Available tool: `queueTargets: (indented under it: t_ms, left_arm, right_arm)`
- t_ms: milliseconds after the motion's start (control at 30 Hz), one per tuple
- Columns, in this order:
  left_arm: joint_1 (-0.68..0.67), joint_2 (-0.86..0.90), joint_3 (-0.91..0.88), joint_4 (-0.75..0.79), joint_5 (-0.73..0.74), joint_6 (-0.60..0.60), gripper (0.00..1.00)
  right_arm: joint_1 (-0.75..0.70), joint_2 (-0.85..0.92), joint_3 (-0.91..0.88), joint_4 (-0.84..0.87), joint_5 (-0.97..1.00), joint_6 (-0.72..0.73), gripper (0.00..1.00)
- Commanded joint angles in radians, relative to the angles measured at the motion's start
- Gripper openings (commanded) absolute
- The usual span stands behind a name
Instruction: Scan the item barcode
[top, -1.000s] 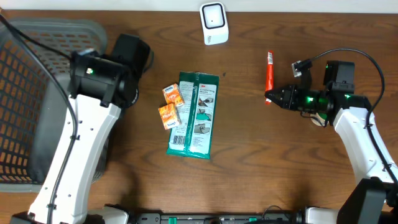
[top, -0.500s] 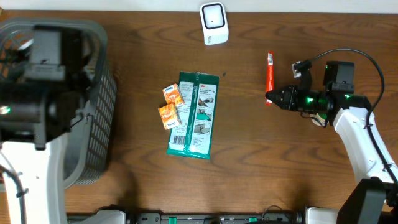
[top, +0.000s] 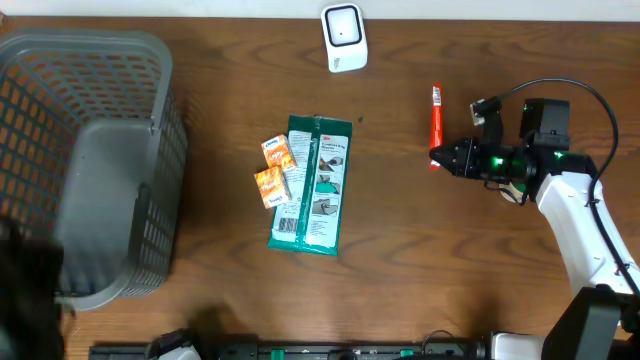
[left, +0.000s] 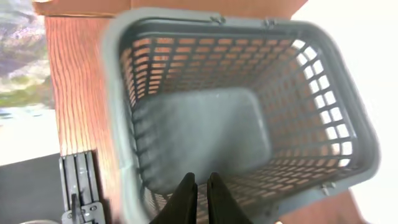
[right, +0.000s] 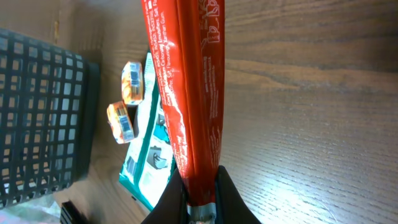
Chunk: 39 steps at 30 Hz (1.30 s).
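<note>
Brown wooden desk (top: 420, 260): right fingers (right: 169, 202) clamped on end of red packet (right: 189, 93), seemingly a sachet; left fingers (left: 185, 196) drawn together above grey basket (left: 298, 99).

Right tool (top: 437, 157) seemingly pinching end of red tube (top: 434, 112), green packet (top: 322, 190) centre, grey basket (top: 165, 140) left, scanner (top: 344, 38) top

Basket (top: 172, 150) blocks the left edge; packets (top: 312, 185) crowd the middle.
</note>
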Motion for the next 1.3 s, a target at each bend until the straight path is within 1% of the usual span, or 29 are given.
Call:
queueTargets:
  t_ms: [0, 67, 133, 167, 267, 333, 567, 633, 767, 1067, 1200, 1267]
  left_arm:
    - [0.011, -0.100, -0.103, -0.078, -0.058, -0.106, 0.10]
    - [0.011, -0.150, -0.179, -0.078, -0.121, -0.183, 0.10]
    - [0.011, -0.187, -0.271, -0.078, -0.120, -0.240, 0.12]
    - [0.011, -0.200, -0.333, -0.078, -0.106, -0.252, 0.11]
    - [0.011, -0.198, -0.430, -0.078, -0.082, -0.254, 0.11]
    - [0.011, -0.192, -0.482, -0.078, -0.103, -0.255, 0.11]
    - [0.011, -0.182, -0.516, -0.078, -0.136, -0.299, 0.11]
    - [0.011, -0.182, -0.517, -0.078, -0.134, -0.295, 0.11]
    - [0.011, -0.183, -0.547, -0.078, -0.080, -0.253, 0.11]
    - [0.011, -0.182, -0.595, -0.073, -0.079, -0.250, 0.11]
    - [0.011, -0.182, -0.622, -0.042, -0.076, -0.250, 0.11]
    - [0.011, -0.182, -0.640, -0.010, -0.051, -0.236, 0.11]
  right_arm:
    - [-0.003, -0.006, 0.008, 0.000, -0.002, -0.018, 0.01]
    - [-0.003, -0.006, 0.008, 0.000, -0.002, -0.018, 0.01]
    - [-0.003, -0.006, 0.008, 0.000, -0.002, -0.018, 0.01]
    - [-0.003, -0.006, 0.008, 0.000, -0.002, -0.018, 0.01]
    - [-0.003, -0.006, 0.008, 0.000, -0.002, -0.018, 0.01]
    - [-0.003, -0.006, 0.008, 0.000, -0.002, -0.018, 0.01]
    - [-0.003, -0.006, 0.008, 0.000, -0.002, -0.018, 0.01]
    - [-0.003, -0.006, 0.008, 0.000, -0.002, -0.017, 0.01]
    - [-0.003, -0.006, 0.008, 0.000, -0.002, -0.017, 0.01]
    - [-0.003, -0.006, 0.008, 0.000, -0.002, -0.017, 0.01]
    - [-0.003, -0.006, 0.008, 0.000, -0.002, -0.017, 0.01]
    - [-0.003, -0.006, 0.008, 0.000, -0.002, -0.017, 0.01]
